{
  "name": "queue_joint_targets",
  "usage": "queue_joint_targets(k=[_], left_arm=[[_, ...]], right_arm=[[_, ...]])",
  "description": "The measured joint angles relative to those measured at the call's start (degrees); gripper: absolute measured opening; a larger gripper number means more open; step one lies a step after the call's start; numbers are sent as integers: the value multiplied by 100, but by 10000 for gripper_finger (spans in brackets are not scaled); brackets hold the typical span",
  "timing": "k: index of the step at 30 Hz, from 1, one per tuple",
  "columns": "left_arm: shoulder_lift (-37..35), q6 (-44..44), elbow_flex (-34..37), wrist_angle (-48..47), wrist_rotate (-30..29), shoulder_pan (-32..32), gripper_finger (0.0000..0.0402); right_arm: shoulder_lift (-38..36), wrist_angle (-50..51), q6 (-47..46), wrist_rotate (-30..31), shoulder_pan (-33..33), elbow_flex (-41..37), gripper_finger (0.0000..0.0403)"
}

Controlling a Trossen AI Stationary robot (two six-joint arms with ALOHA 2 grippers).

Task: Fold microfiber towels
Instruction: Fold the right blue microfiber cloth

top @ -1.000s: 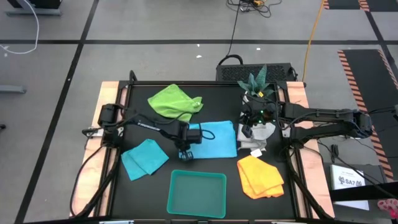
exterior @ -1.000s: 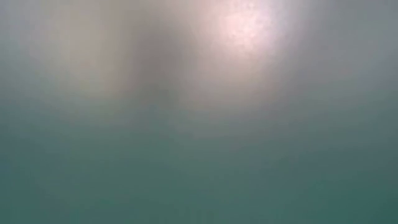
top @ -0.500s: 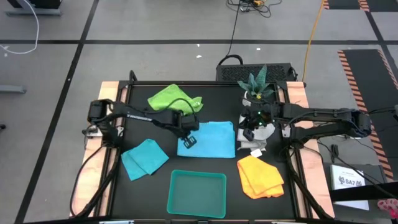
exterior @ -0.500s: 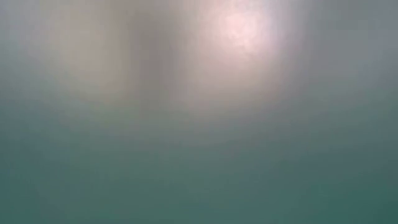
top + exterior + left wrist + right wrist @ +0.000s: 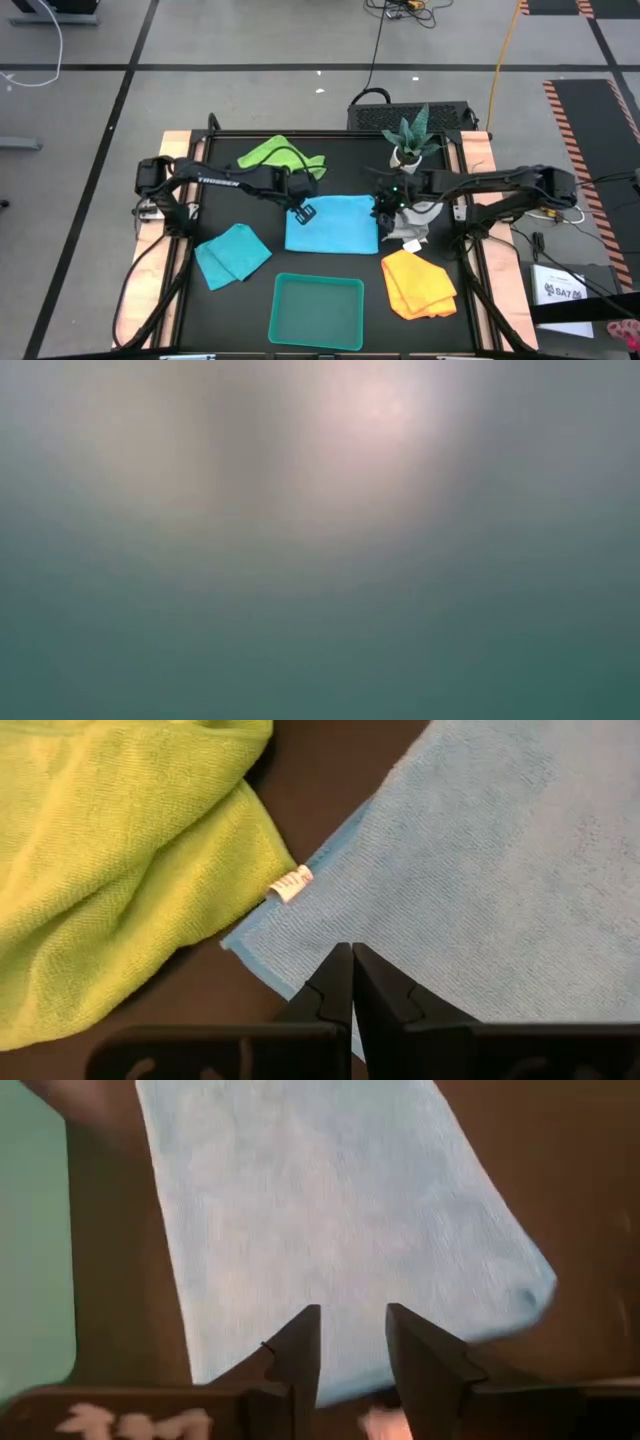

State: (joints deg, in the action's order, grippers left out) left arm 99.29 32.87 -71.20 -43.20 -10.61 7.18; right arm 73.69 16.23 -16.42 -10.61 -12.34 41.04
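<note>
A turquoise blue towel (image 5: 335,225) lies spread flat at the table's middle. My left gripper (image 5: 305,212) is shut, with nothing between its fingers, over the towel's far left corner (image 5: 300,935), beside a small white tag (image 5: 290,885). My right gripper (image 5: 382,207) stands open over the same towel's right edge (image 5: 320,1210). A lime green towel (image 5: 280,155) lies crumpled at the far left. A second turquoise towel (image 5: 232,255) lies folded at the near left, a yellow-orange one (image 5: 418,283) at the near right. A pale grey-white one (image 5: 412,228) lies partly under the right arm.
A teal tray (image 5: 318,310) stands at the table's near edge, in front of the blue towel. A small potted plant (image 5: 410,135) stands at the far right, behind the right arm. The low view shows only a teal blur.
My left gripper has gone from the blue towel's near left corner toward the far edge and up, turning about as it went. My right gripper has come down and toward the table's left, from over the grey-white towel to the blue towel's right edge.
</note>
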Motion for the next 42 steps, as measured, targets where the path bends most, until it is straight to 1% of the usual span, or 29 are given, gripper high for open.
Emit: queue_joint_targets(k=[3,5,8,13,17,19,23,27,31,39,42], left_arm=[[0,-6,0,-4,0,48,21],[0,-29,0,-4,19,74,28],[0,-221,0,-29,130,96,35],[0,-735,0,-22,160,79,37],[0,-829,0,9,162,80,37],[0,-1074,0,73,160,97,37],[0,-1475,0,338,162,131,37],[0,-1520,-2,566,164,138,37],[0,-1520,-2,853,168,137,37],[0,-1891,-2,1085,168,142,37],[0,-1905,-2,1086,168,144,37]], right_arm=[[241,-13,20,-9,-58,4,121],[375,-25,-136,-74,-78,4,123],[430,53,-233,-564,-71,-3,122],[277,125,-272,-1160,-24,2,120],[121,539,-746,-1756,-29,2,119],[80,837,-1027,-1961,11,2,119],[91,1052,-1177,-1906,163,0,119],[124,1053,-1423,-1642,304,1,119],[120,1037,-1594,-1643,438,0,118],[122,386,-2009,-1336,711,0,118],[122,372,-2160,-1332,835,-10,118]])
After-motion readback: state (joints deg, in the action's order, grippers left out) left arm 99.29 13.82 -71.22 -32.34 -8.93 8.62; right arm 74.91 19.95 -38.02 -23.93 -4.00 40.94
